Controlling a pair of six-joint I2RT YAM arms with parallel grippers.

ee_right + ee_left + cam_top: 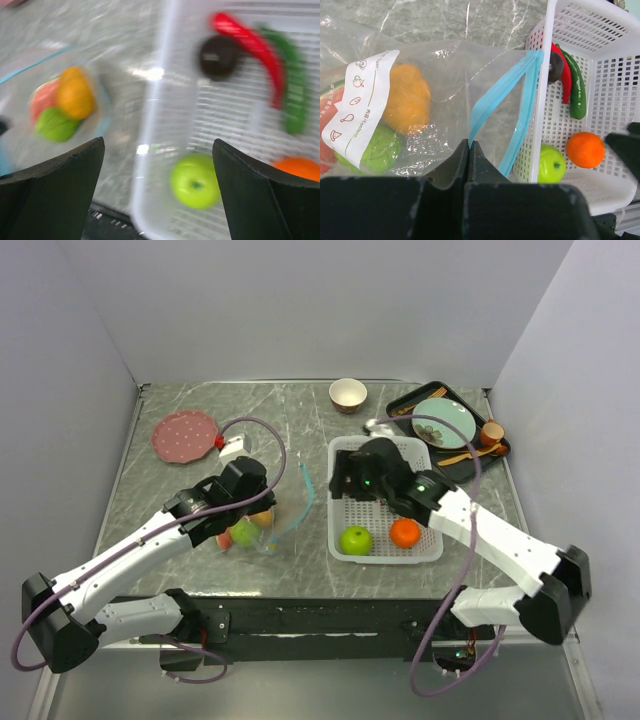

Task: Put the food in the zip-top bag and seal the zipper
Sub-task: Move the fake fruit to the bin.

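The clear zip-top bag (262, 523) lies left of the white basket (436, 552), its mouth facing the basket. My left gripper (469, 142) is shut on the bag's edge at the teal-blue zipper (492, 97). Inside the bag are an orange piece (407, 97), a green apple (380, 147) and a watermelon slice (327, 107). My right gripper (159, 142) hangs open over the basket's left side, holding nothing. The basket holds a green apple (195, 180), an orange (405, 533), a red chili (563, 70), a green pepper (577, 87) and a dark brown piece (218, 56).
A pink plate (185, 435) sits at the back left. A bowl (347, 394) stands at the back centre. A black tray (400, 403) with a teal plate (445, 423) and a cup (492, 432) fills the back right.
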